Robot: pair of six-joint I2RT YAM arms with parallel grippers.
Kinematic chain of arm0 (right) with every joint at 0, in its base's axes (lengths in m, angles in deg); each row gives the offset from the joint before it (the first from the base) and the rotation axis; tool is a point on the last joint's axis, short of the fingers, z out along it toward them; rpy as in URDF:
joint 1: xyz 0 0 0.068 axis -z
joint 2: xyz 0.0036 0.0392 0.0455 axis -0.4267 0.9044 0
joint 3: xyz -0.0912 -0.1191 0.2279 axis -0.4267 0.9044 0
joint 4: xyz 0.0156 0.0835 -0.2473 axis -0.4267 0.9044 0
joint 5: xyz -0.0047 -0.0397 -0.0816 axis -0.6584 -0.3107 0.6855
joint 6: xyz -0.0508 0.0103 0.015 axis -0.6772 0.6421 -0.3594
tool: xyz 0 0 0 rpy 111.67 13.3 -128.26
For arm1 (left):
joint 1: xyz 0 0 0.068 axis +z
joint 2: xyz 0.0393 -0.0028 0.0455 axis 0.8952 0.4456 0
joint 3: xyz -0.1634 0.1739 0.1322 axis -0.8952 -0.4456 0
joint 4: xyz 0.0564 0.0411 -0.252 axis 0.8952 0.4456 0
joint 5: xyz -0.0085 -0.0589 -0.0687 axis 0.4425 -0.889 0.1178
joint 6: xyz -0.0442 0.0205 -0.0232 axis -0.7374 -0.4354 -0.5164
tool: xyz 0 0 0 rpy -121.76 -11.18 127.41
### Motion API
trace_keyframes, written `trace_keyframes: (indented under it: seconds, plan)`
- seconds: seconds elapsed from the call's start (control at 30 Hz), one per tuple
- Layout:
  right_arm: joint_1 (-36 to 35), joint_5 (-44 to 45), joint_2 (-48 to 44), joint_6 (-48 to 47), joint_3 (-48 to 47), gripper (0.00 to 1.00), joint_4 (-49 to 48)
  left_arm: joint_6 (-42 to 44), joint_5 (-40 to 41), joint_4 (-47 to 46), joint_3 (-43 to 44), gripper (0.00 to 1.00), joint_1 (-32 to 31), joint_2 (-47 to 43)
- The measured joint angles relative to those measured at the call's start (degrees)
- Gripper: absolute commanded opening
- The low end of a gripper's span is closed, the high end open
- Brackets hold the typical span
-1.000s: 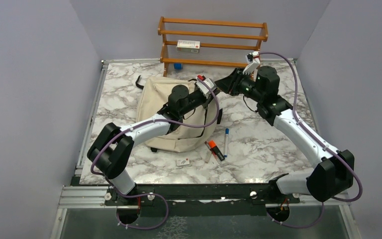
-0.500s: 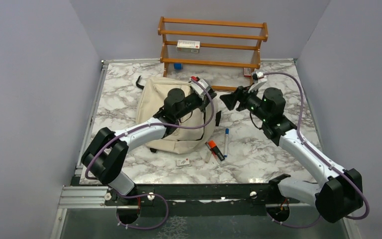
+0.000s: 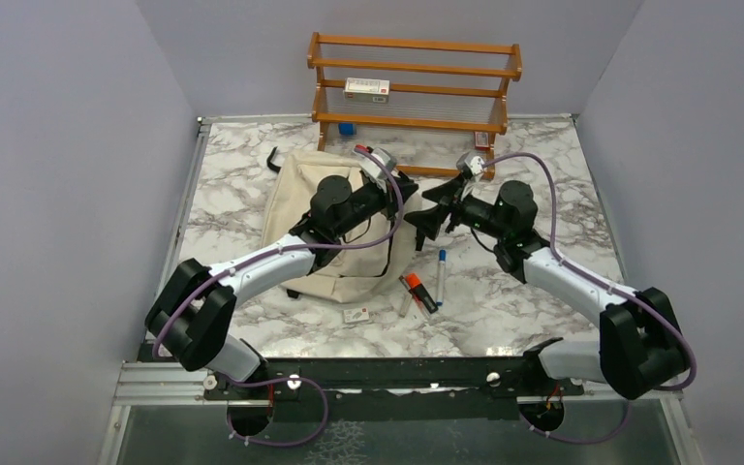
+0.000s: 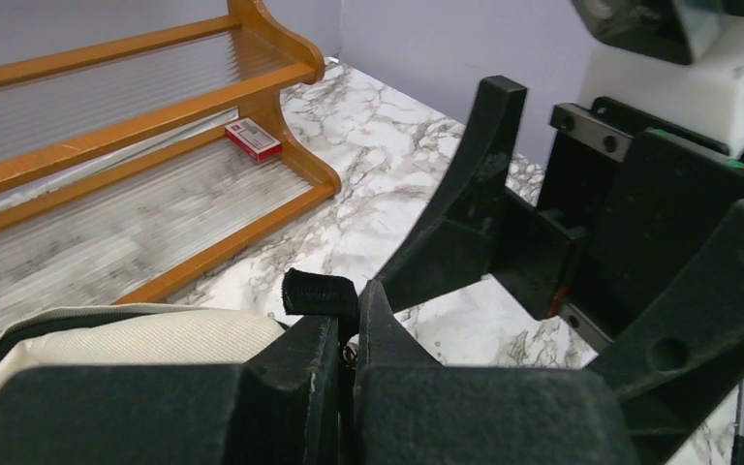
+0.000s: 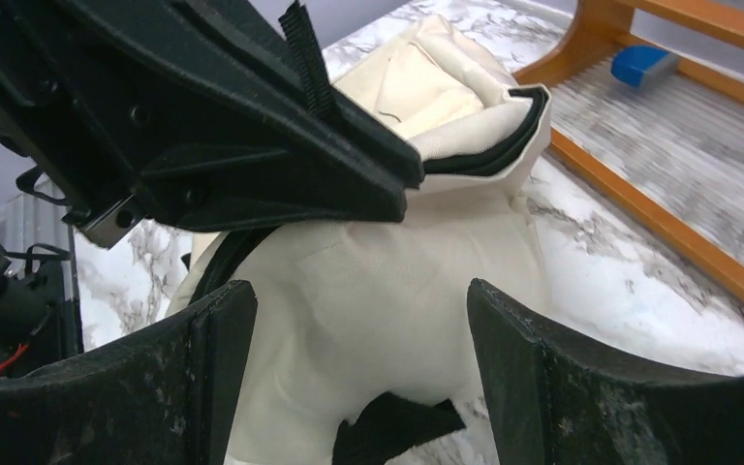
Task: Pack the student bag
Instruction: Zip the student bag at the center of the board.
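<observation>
The student bag [image 3: 334,247], cream fabric with black straps, lies left of the table's middle. My left gripper [image 3: 402,189] is at its upper right corner. In the left wrist view that gripper [image 4: 356,308] is shut on a black strap tab [image 4: 322,294] of the bag [image 4: 136,334]. My right gripper [image 3: 426,215] is open just right of the left one, facing the bag. In the right wrist view its fingers [image 5: 223,349] stand wide apart around nothing, with the bag's cream side [image 5: 387,281] just beyond them and a black strap end [image 5: 397,426] low between them.
A wooden rack [image 3: 415,82] stands at the back, holding a white box [image 3: 366,89], a blue item [image 3: 347,128] and a small red box [image 4: 253,139]. Markers [image 3: 440,276] and an orange-tipped pen [image 3: 417,291] lie right of the bag. A small white piece [image 3: 356,315] lies in front.
My right gripper has opened wide and swung down from near the rack to the bag's corner. My left gripper, still shut on the tab, has shifted slightly left.
</observation>
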State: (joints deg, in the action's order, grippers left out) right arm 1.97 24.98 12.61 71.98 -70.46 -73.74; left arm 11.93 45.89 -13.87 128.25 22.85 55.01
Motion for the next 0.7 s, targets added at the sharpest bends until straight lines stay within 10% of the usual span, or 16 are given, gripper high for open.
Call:
trace_keyframes:
  seconds: [0.13,0.5,0.7]
  plan:
    - [0.0,-3.3,4.1,0.0,-2.3,0.75,-3.5,-1.0,-1.0,0.8,-0.3,0.00,0.1,-1.4]
    - [-0.1,-9.5,10.1,2.8,-4.3,0.01,-10.3,-1.4,-2.0,1.9,-0.8,0.02,0.2,-2.1]
    - [-0.1,-10.5,10.5,3.5,-4.3,0.01,-11.3,-1.4,-1.9,2.0,-0.8,0.16,0.2,-2.1]
